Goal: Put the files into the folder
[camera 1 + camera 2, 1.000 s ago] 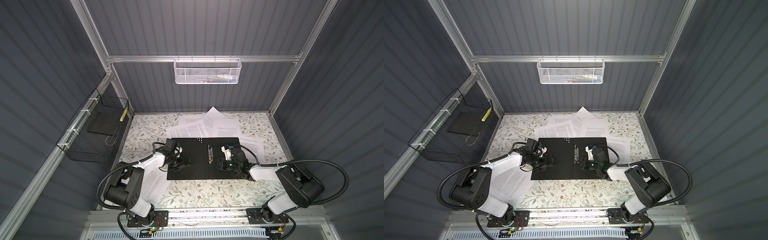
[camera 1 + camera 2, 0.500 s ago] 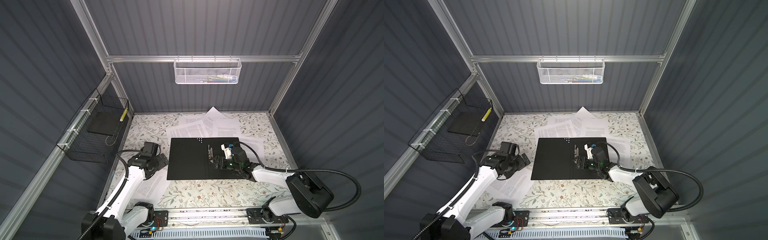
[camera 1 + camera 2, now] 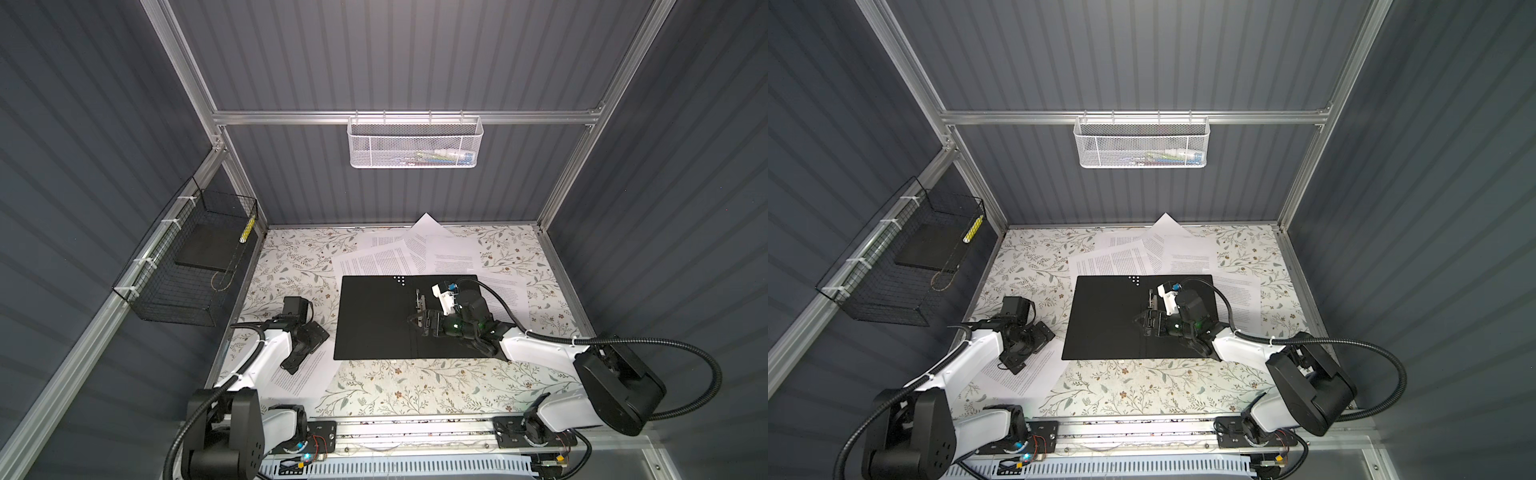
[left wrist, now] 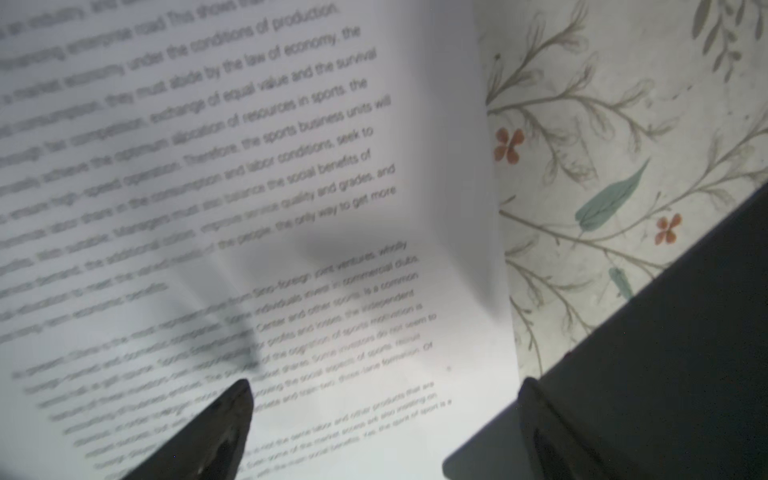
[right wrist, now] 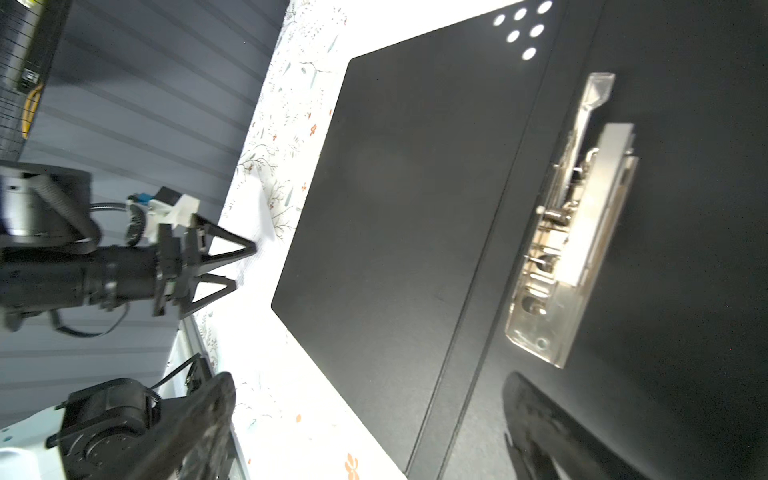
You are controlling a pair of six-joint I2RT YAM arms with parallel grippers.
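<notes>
The folder (image 3: 374, 324) (image 3: 1108, 320) lies open and flat at the table's middle, black inside up, with its metal clip (image 3: 419, 301) (image 5: 569, 232) by the spine. My right gripper (image 3: 426, 326) (image 5: 368, 399) hovers open over the spine, just nearer than the clip, holding nothing. The files lie scattered: several sheets (image 3: 382, 262) behind the folder, one (image 3: 507, 295) under its right edge, one (image 3: 303, 378) (image 4: 249, 166) at front left. My left gripper (image 3: 305, 351) (image 4: 384, 386) stands open just above that front-left sheet, beside the folder's left edge (image 4: 665, 332).
A white mesh basket (image 3: 415, 143) hangs on the back wall. On the left wall is a black wire basket (image 3: 187, 266). The floral table cover (image 3: 395, 386) shows in front of the folder. An aluminium rail (image 3: 415, 428) runs along the front edge.
My left gripper has drawn back from the folder's left cover to the front-left sheet. My right gripper has opened wide over the spine.
</notes>
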